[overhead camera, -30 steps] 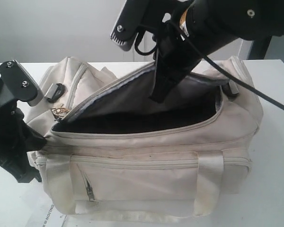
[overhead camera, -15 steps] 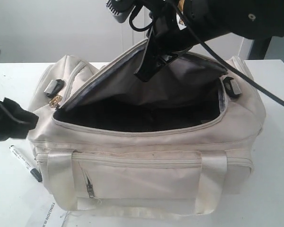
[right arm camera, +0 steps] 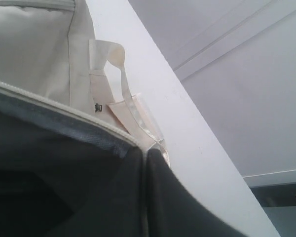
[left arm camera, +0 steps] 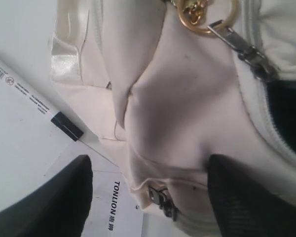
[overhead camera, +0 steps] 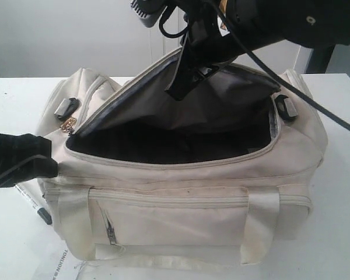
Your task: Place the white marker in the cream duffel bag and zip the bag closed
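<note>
**Bag's wide open, marker's not in it**

Far left first: the left gripper [left arm camera: 148, 165] is down low by the left end of the bag [overhead camera: 181, 198], fingers [left arm camera: 54, 197] spread wide with nothing pinched. The bag's bottom corner sits in the gap between them. One finger looks like it's up against the fabric, but I can't really tell.

The marker [overhead camera: 32, 203] is lying flat on the table [overhead camera: 338, 175] just beside that same end of the bag, black cap pointing toward the front. It's outside the bag and nothing is holding it. Next to the cap, a printed sheet of paper [overhead camera: 58, 265] pokes out from under the bag's front edge.

In the middle, the main zipper is undone and you can see the dark inside. The metal zipper pull [left arm camera: 241, 47] is parked at the left end.

Up and right of centre, the right gripper [overhead camera: 181, 87] has its fingers pressed together on the edge of the flap [overhead camera: 157, 99], holding it up off the opening.
</note>
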`<state>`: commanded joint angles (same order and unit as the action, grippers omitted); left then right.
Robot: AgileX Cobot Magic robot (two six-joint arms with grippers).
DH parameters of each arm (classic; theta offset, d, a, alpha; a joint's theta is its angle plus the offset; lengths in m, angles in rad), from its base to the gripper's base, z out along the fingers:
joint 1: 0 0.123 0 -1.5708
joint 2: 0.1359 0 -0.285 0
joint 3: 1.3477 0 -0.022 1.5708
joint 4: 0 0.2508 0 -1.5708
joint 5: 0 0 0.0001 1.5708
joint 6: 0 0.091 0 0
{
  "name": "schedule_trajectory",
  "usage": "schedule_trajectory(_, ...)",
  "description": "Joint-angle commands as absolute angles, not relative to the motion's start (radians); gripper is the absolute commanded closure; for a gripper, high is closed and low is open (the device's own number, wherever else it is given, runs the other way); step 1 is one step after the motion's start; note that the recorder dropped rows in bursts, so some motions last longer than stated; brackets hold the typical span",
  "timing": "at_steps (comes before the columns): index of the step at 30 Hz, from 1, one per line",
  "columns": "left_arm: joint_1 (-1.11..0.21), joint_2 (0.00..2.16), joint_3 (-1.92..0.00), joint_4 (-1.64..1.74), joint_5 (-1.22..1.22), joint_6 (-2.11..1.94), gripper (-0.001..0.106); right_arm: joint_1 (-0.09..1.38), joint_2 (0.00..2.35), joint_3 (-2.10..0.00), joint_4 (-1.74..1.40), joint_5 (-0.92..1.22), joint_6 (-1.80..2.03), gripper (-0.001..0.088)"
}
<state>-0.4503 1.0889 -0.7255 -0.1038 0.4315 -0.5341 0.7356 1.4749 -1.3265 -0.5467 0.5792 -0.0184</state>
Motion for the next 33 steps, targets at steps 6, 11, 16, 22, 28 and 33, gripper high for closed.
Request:
schedule_trajectory(6, -0.45, 1.141, -0.726, -0.104, 0.354, -0.548, 0.068, 0.736, 1.475, -1.327, -0.547, 0.579, -0.022, 0.0868)
schedule_trajectory(11, -0.45, 1.157, -0.726, -0.104, 0.336, -0.518, 0.105, 0.736, 1.475, -1.33, -0.549, 0.575, -0.023, 0.0868)
schedule_trajectory(16, -0.45, 1.157, -0.726, -0.093, 0.332, -0.516, 0.105, 0.726, 1.475, -1.397, -0.558, 0.521, -0.019, 0.0868)
schedule_trajectory(22, -0.45, 1.157, -0.726, -0.068, 0.338, -0.516, 0.105, 0.629, 1.475, -1.47, -0.754, 0.461, 0.194, 0.0868)
schedule_trajectory(28, -0.45, 1.157, -0.726, -0.055, 0.338, -0.516, 0.105, 0.55, 1.477, -1.478, -0.823, 0.297, 0.427, 0.0868)
schedule_trajectory(33, -0.45, 1.157, -0.726, -0.052, 0.338, -0.516, 0.105, 0.511, 1.479, -1.478, -0.822, 0.275, 0.507, 0.0868)
